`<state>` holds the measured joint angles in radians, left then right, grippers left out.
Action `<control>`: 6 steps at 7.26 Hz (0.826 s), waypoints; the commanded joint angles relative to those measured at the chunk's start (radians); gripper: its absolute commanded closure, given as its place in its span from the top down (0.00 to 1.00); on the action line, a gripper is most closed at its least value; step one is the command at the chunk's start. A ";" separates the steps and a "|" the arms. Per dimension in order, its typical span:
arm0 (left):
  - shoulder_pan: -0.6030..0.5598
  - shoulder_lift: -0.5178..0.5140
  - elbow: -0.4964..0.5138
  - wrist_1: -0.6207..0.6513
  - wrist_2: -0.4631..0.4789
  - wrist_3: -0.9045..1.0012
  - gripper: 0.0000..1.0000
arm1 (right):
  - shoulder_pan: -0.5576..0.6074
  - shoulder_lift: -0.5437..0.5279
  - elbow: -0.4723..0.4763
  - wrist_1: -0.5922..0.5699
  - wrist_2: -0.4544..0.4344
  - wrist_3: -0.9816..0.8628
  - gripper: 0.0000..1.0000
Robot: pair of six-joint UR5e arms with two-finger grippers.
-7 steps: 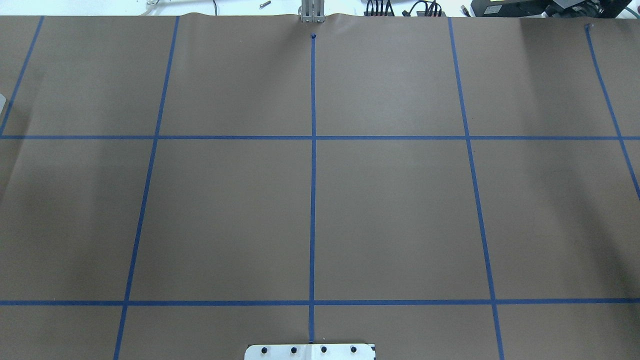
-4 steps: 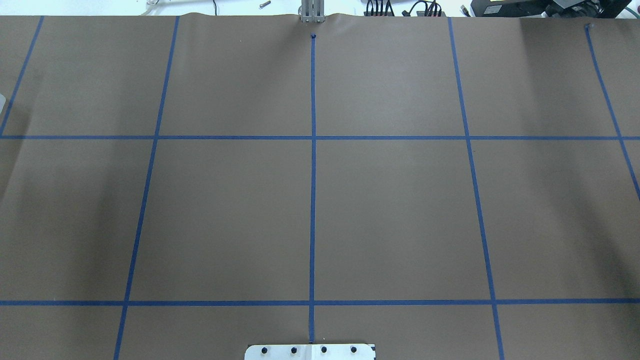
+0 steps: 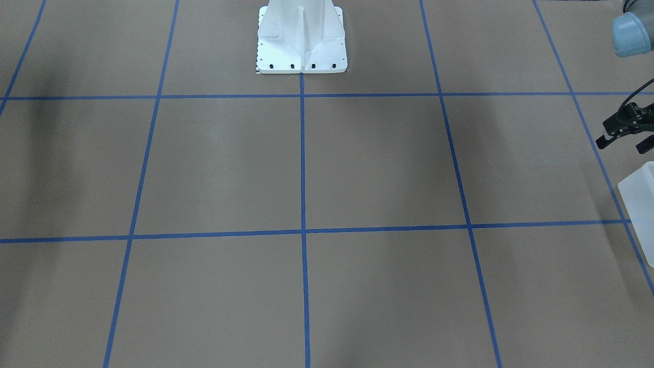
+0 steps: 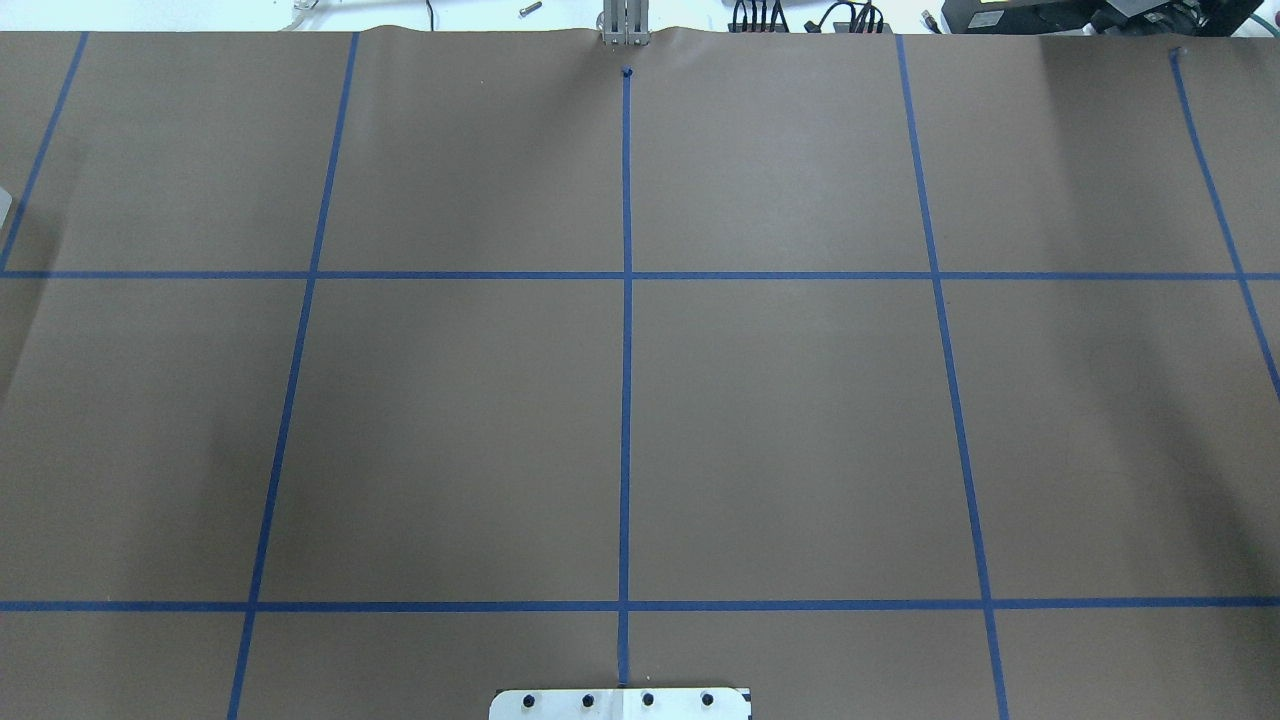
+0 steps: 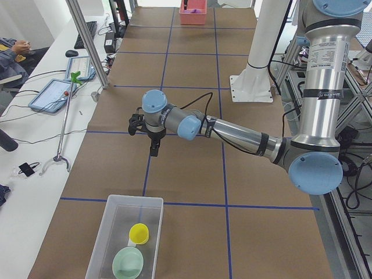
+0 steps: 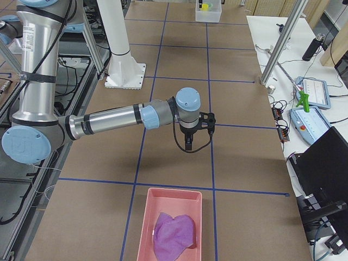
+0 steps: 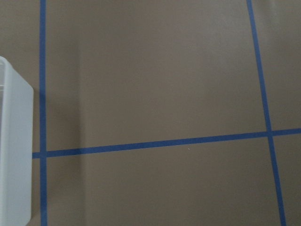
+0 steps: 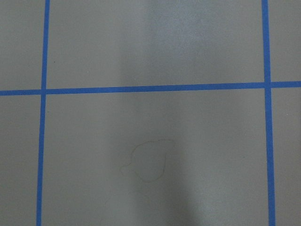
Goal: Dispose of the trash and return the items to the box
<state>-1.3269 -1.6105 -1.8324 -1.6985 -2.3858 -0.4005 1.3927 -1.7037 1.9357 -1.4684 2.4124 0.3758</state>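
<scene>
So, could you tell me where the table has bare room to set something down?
The middle squares in front of the robot base are all bare. The ends are crowded: the box holds the cup and bowl, with the left gripper hanging near it; the pink tray holds a purple cloth, near the right gripper.

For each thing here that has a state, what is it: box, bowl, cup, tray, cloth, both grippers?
box: open, no lid, two items inside
bowl: in box, mouth up
cup: in box, next to bowl
pink tray: one item inside
purple cloth: crumpled, in tray
left gripper: pointing down, open
right gripper: likewise open
</scene>
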 commanded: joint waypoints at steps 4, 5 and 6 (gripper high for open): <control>0.015 0.044 -0.056 0.083 0.128 0.180 0.97 | -0.115 0.003 0.020 -0.003 -0.209 -0.020 1.00; 0.017 0.044 -0.051 0.082 0.129 0.181 0.97 | -0.115 0.003 0.020 -0.003 -0.210 -0.049 1.00; 0.017 0.046 -0.045 0.082 0.128 0.180 0.98 | -0.113 0.001 0.031 0.003 -0.211 -0.063 1.00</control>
<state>-1.3097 -1.5674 -1.8838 -1.6164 -2.2619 -0.2259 1.2815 -1.7016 1.9573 -1.4698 2.2085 0.3340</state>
